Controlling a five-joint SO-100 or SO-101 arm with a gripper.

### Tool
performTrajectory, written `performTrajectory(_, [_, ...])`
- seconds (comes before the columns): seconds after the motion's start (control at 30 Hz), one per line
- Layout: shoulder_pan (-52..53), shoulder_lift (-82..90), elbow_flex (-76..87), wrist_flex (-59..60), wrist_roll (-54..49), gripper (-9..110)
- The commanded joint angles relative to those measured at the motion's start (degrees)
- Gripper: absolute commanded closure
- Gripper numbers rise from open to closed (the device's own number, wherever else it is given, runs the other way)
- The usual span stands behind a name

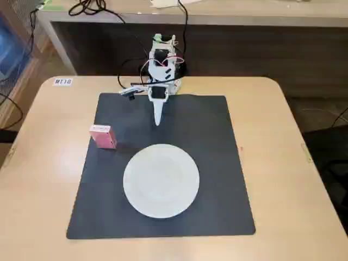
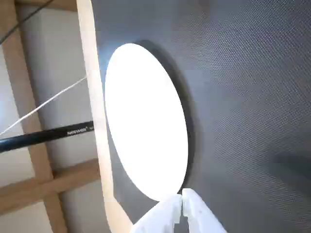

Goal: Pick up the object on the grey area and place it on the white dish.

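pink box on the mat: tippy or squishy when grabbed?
The pink box stands on a narrow face at the left edge of the grey mat in the fixed view, so a sideways nudge could topple it. Flat faces suggest no rolling. It looks like thin card, so probably light and may crush. The hand is well clear of it.

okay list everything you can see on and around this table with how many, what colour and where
mat: one, dark grey, centre of the table
plate: one, white, on the mat's near half, empty
box: one, pink, at the mat's left edge in the fixed view
table: one, light wood, under everything
label: one, white, table's far left corner
cables: several, black, behind the table
arm: one, white, far edge of the mat
end effector: one, white, fingertips together, holding nothing
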Motion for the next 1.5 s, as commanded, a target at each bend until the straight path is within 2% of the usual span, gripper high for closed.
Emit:
performTrajectory(0.0, [-3.08, 1.41, -6.77, -2.72, 0.26, 101])
performTrajectory(0.43, [-3.34, 1.41, -8.96, -3.96, -2.81, 101])
performTrajectory(0.6, [-2.2, -0.53, -20.48, -6.94, -6.86, 102])
performTrajectory(0.87, [4.66, -23.55, -45.44, -4.83, -13.36, 102])
performTrajectory(1.13, [17.58, -42.8, -62.23, 5.27, -14.33, 102])
performTrajectory(1.47, [25.66, -68.91, -85.61, 26.72, -16.35, 102])
